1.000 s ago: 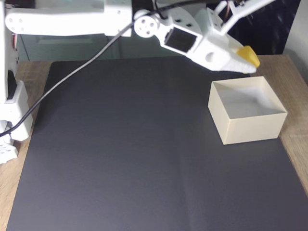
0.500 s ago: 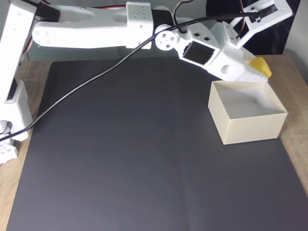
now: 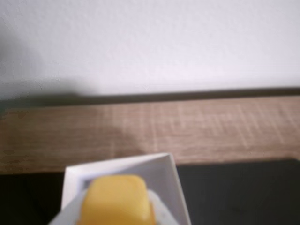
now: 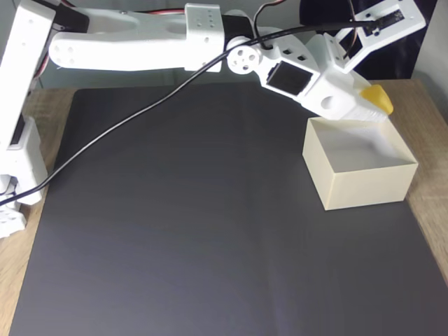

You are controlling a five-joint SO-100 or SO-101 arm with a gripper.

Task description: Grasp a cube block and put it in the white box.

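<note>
Under my gripper [image 4: 374, 105] the white box [image 4: 364, 185] is open; only its far wall stands close.

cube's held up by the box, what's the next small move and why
Probably ease the gripper forward and down over the white box before opening. In the fixed view the yellow cube sits clamped above the box's far rim, not clearly over the pale inside, so releasing now might drop it on the rim.

The hand [image 4: 374, 105] carried the cube block [image 4: 377, 97] over the white box [image 4: 364, 187].
</note>
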